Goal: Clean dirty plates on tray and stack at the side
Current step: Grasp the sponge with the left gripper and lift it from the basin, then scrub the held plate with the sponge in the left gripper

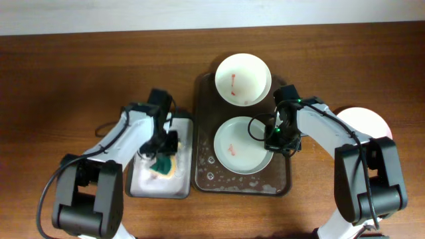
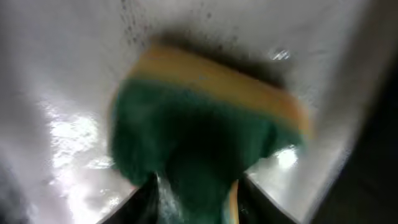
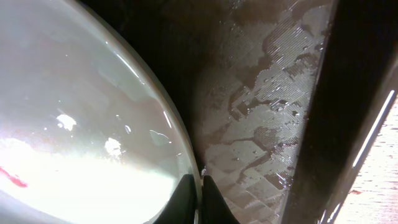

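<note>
Beside the tray [image 1: 202,129] rim, right claw [image 3: 199,190] pinches plate [image 1: 239,151] edge; left claw [image 2: 196,193] clamps sponge [image 2: 199,124].

The far plate [image 1: 242,79] and near plate [image 1: 236,154] filled most of the tray [image 1: 202,116], leaving bare wet floor along its near rim; the grey tray [image 1: 143,187] flanked its left, the right arm [image 1: 319,123] crossed its right rim.

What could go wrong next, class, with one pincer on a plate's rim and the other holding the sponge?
The right pincer pinches only the rim of the near plate, and the brown tray beneath is wet and soapy, so the plate may slip when lifted. The far plate sits across the tray's rear rim, so a knock could tip it off.
</note>
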You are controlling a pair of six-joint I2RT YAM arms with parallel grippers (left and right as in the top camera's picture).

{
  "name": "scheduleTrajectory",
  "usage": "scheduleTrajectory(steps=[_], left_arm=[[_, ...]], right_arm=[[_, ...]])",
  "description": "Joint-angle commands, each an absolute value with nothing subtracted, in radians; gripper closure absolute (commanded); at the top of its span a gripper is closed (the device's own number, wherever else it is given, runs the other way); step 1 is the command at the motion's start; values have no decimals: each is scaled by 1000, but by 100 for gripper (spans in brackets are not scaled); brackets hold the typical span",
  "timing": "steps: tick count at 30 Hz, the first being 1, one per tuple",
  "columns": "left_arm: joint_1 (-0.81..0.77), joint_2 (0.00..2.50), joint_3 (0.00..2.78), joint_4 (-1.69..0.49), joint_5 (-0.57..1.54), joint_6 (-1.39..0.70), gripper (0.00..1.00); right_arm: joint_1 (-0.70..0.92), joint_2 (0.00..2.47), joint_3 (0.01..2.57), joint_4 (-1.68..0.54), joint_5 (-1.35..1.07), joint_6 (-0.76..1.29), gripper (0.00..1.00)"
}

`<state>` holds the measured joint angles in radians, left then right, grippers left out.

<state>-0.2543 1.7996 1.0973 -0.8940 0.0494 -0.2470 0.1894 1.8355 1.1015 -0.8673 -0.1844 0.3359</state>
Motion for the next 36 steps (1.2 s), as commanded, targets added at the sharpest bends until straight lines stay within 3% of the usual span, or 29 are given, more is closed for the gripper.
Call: scheduleTrajectory(steps=[1, 5, 13, 21, 28, 31, 36], left_arm=[[-255, 1791, 934, -770, 65, -245, 99], [-255, 1784, 957, -784, 65, -245, 100], [-300, 1692, 1352, -988, 263, -237, 100], [-520, 1881, 1356, -646, 354, -484, 100], [-640, 2181, 1356, -393, 649, -709, 100], [-659, 2205, 1356, -540, 633, -601, 100], [-605, 2158, 1410, -863, 353, -498, 100]], right_arm=[[183, 1841, 1093, -876, -135, 329, 96], [183, 1841, 1093, -875, -135, 329, 96], [183, 1841, 1093, -857, -139, 272, 96], [183, 1841, 1093, -833, -234, 153, 96], [183, 1841, 1093, -832, -254, 173, 96], [183, 1841, 1093, -832, -255, 226, 96], [183, 1841, 1093, -819, -251, 318, 96]])
